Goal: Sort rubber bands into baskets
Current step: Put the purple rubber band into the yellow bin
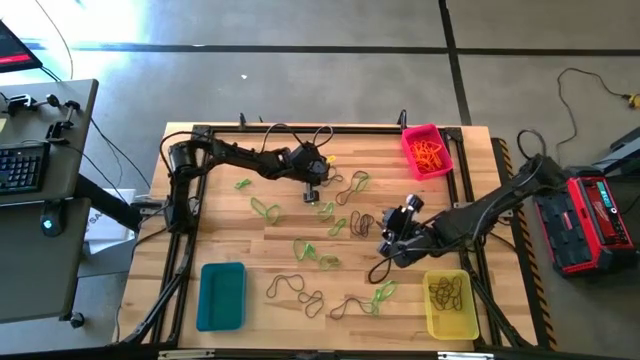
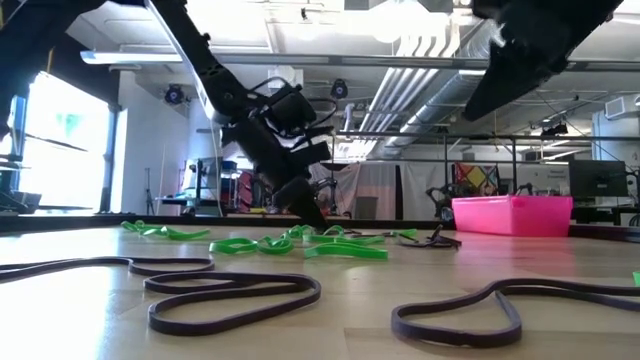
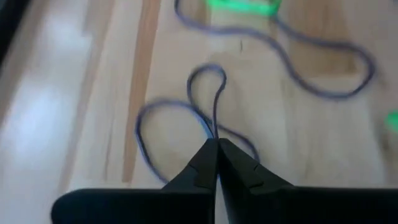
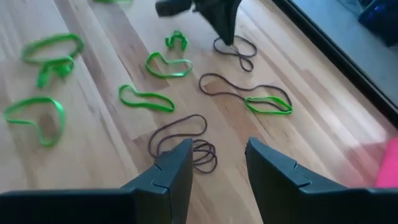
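Over on the left, the left end effector is pinched tight on a thin dark rubber band, a floppy twisted loop lying flat on the wooden counter right at its fingertips. That arm reaches in from the far-left corner, wrist tipped down. Farther right, the right end effector hangs open above a dark coiled band, with green bands scattered nearby.

L gripper pinched closed, low | R gripper fingers apart, hovering
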You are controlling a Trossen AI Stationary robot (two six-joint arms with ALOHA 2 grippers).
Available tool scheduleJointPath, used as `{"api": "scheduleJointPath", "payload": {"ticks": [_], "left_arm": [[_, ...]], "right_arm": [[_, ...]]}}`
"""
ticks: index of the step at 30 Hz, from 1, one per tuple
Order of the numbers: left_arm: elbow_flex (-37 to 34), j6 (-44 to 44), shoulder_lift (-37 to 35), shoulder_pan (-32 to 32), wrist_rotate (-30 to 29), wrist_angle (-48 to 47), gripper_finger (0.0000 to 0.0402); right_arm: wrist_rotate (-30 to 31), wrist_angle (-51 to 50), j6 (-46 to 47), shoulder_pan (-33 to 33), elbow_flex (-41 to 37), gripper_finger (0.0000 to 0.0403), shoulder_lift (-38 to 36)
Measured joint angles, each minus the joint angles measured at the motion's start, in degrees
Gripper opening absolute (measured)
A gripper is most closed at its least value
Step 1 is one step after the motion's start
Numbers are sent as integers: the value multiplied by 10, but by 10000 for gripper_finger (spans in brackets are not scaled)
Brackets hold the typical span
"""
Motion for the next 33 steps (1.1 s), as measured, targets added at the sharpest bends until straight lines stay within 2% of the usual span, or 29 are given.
{"api": "scheduleJointPath", "payload": {"ticks": [7,12,16,24,30,33], "left_arm": [[0,-18,-59,-23,2,-18,1],[1,-42,-101,-46,16,-32,1],[1,-59,-127,-67,45,-52,1],[1,-71,-160,-110,47,-57,1],[1,-71,-167,-137,47,-57,1],[1,-71,-168,-147,48,-60,1]], "right_arm": [[51,107,-53,-46,0,138,88],[76,208,-128,-83,0,138,138],[70,295,-191,-109,0,138,162],[20,405,-254,-141,0,138,165],[-2,413,-256,-155,0,136,165],[-3,407,-256,-157,0,114,165]]}}
